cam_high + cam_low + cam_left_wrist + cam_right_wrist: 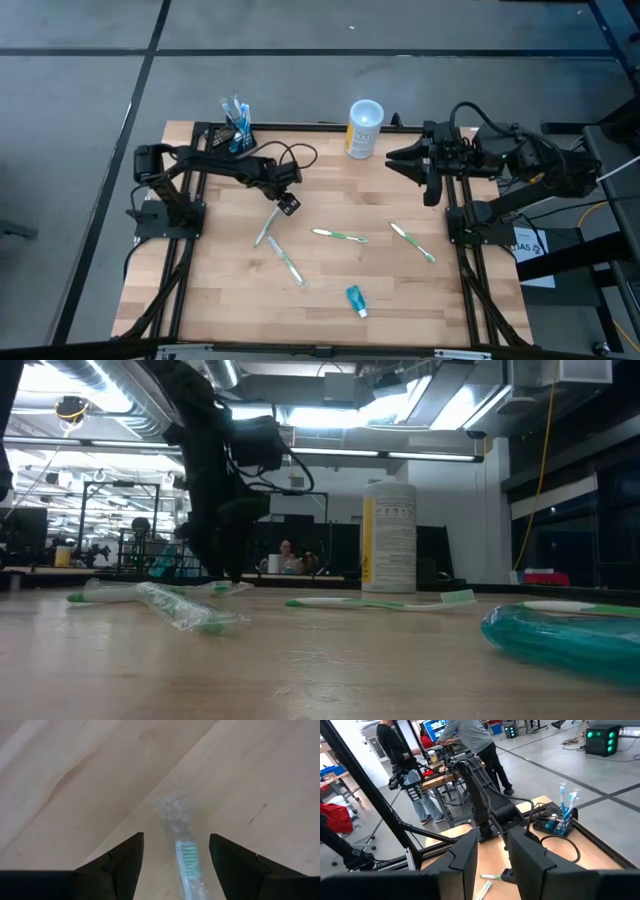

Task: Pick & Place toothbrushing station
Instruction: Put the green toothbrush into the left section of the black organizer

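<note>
Crinkly clear-wrapped toothbrush (183, 851) between spread left tool (176, 857) fingers

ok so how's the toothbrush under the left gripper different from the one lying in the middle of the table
The toothbrush under the left gripper is in clear plastic wrap; the middle toothbrush looks bare. The wrapped one sits between the left gripper's open fingers; the middle one lies apart from both grippers. From above, the wrapped one runs steeply diagonal, the middle one nearly crosswise. Both lie flat on the wooden table and have green on them.
</note>
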Robot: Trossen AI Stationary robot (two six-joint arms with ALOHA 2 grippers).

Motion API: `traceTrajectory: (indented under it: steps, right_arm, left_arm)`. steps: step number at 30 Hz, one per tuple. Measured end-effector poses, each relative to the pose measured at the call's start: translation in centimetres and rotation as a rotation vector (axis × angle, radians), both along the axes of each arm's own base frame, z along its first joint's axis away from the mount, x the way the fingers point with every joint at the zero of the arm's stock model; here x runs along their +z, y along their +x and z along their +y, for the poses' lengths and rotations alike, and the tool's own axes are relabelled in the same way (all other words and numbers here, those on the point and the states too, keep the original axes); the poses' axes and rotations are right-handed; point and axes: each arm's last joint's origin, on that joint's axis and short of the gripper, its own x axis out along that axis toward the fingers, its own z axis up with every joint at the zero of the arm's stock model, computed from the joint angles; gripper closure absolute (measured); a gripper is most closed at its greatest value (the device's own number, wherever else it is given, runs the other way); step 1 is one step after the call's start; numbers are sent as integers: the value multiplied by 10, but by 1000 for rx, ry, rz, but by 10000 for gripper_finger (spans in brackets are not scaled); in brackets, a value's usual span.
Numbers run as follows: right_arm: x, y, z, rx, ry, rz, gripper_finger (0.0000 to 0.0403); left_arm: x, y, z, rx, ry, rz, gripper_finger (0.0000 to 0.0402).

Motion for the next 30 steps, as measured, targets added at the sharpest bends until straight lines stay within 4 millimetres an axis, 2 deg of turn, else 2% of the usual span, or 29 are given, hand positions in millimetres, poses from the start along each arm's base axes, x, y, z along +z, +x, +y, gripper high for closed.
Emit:
traceTrajectory:
  steps: [3, 6, 9, 13, 17, 19, 22, 27, 30]
  right_arm:
    - [0, -1, 2, -8, -4, -1, 293]
    - [0, -1, 3, -12, -6, -3, 293]
    - [0, -1, 4, -13, -6, -3, 293]
    - [0, -1, 3, -14, -5, -3, 293]
    - [0, -1, 3, -14, -5, -3, 293]
    - [0, -1, 4, -13, -5, -3, 293]
    - [0, -1, 4, -12, -3, -3, 293]
    - [0, -2, 7, -17, -9, -4, 293]
    - [0, -3, 10, -27, -20, -4, 293]
  left_arm:
    - [-5, 2, -1, 14, -2, 11, 187]
    - [-11, 3, 0, 25, -5, 21, 214]
    - [-11, 5, 2, 23, -23, 5, 273]
    - [-7, 7, 3, 6, -21, -41, 378]
    - [6, 6, 7, 18, 13, -102, 399]
    - [21, 2, 10, 51, 63, -150, 399]
    - [58, -11, 13, 156, 204, -258, 399]
    - [129, -61, 11, 437, 578, -420, 399]
    - [145, -96, 4, 550, 711, -410, 399]
